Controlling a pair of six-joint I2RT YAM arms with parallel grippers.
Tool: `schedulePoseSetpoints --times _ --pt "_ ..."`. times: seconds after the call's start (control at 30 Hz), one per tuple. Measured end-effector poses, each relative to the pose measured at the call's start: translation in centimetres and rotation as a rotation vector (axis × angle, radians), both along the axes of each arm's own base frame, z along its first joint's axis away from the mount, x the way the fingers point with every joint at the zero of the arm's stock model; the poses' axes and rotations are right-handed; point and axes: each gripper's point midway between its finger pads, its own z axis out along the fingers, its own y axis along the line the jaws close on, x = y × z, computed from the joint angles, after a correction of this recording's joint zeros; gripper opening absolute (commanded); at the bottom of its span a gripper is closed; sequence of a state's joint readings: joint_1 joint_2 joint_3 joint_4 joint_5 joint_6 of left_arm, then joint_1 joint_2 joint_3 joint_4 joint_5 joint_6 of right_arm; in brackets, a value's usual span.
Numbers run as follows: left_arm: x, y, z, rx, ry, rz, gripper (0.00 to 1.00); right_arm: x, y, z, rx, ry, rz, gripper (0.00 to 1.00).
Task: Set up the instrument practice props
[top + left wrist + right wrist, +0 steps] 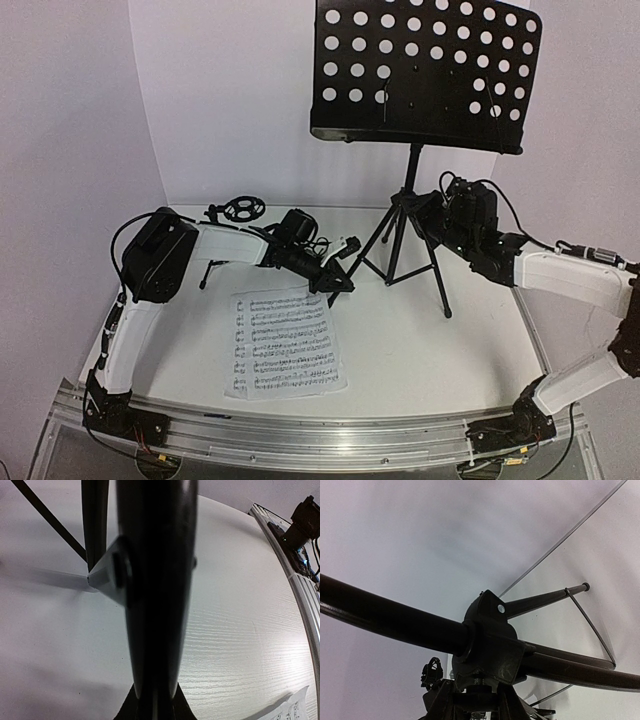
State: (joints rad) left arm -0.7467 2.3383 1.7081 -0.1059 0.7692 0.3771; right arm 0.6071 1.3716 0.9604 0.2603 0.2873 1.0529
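Right hand (428, 208) is clamped on the stand (415, 130) hub. Left hand (338, 280) grips a leg. Sheet (285, 345) lies on the surface (430, 350).

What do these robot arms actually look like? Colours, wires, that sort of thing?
The left arm and right arm match: smooth white shell segments linked by chunky black joints, with thin black cables looping alongside. Each ends in a black gripper, the left gripper tapering to a point, the right gripper equally dark. No lettering is legible.
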Motion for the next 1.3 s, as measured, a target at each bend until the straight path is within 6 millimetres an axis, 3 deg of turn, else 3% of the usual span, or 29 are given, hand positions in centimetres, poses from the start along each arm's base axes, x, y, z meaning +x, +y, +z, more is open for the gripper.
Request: schedulePoseSetpoints --times 0.27,0.6,0.97,1.0,1.13,1.2,1.23,1.3 --pt "0.0 0.0 0.0 0.001 0.003 0.004 0.00 0.2 -0.1 0.0 0.093 0.026 -0.045 0.00" --pt "0.6 0.3 0.0 0.004 0.009 0.027 0.00 1.2 0.4 -0.1 0.411 0.082 -0.139 0.00" --pt "0.6 0.3 0.0 0.003 -0.002 0.020 0.00 0.6 0.3 -0.1 0.623 0.103 -0.266 0.00" --pt "0.6 0.3 0.0 0.003 -0.003 0.019 0.00 0.5 0.3 -0.1 0.642 0.105 -0.274 0.02" --pt "0.6 0.3 0.0 0.003 -0.004 0.018 0.00 0.4 0.4 -0.1 0.709 0.124 -0.289 0.39" --pt "0.6 0.3 0.0 0.003 -0.006 0.017 0.00 0.4 0.3 -0.1 0.736 0.131 -0.297 0.73" --pt "0.6 0.3 0.0 0.003 -0.006 0.016 0.00 0.4 0.3 -0.1 0.744 0.133 -0.300 0.83" --pt "0.6 0.3 0.0 0.003 -0.006 0.016 0.00 0.4 0.3 -0.1 0.739 0.132 -0.297 0.89"
